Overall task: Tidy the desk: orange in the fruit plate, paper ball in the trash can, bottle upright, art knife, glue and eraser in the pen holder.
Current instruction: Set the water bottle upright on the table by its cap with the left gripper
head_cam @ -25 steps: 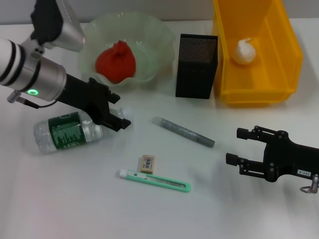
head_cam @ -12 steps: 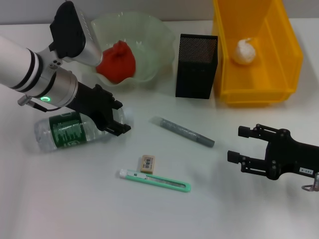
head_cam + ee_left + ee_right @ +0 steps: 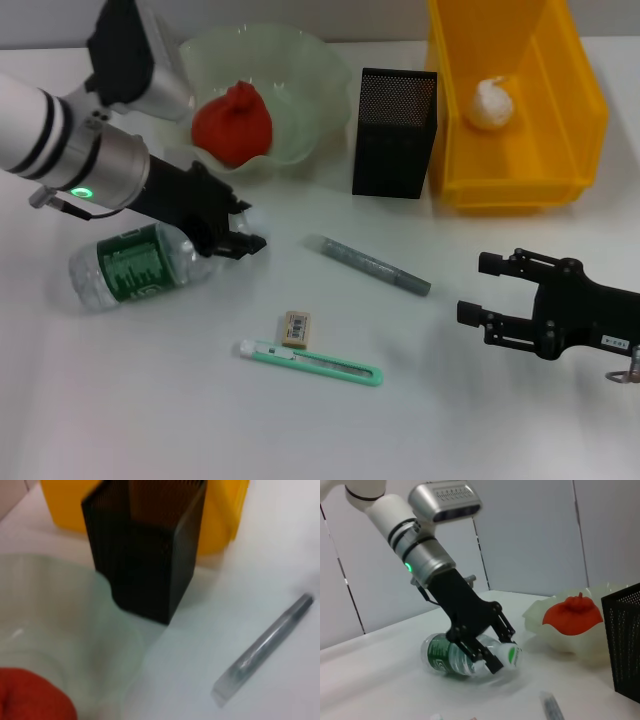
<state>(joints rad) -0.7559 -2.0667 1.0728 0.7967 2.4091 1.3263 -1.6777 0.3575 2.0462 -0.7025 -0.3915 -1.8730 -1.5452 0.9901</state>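
Observation:
The clear bottle (image 3: 135, 262) with a green label lies on its side at the left. My left gripper (image 3: 240, 232) is closing on its neck, just behind the white cap; the right wrist view shows the fingers (image 3: 479, 656) around the bottle (image 3: 451, 655). The orange (image 3: 232, 125) rests in the pale green fruit plate (image 3: 320, 75). A paper ball (image 3: 493, 103) lies in the yellow trash can (image 3: 580, 120). The grey glue stick (image 3: 367, 264), eraser (image 3: 296, 327) and green art knife (image 3: 312, 363) lie on the table in front of the black mesh pen holder (image 3: 394, 133). My right gripper (image 3: 477, 288) hovers open at the right.
In the left wrist view, the pen holder (image 3: 145, 555) stands between the fruit plate (image 3: 50, 630) and the yellow trash can (image 3: 220, 510), with the glue stick (image 3: 265, 647) lying nearby. The white table (image 3: 150, 400) extends to the front.
My left gripper has settled lower onto the bottle's neck and is closing there; the cap end has shifted slightly. The right arm has barely moved.

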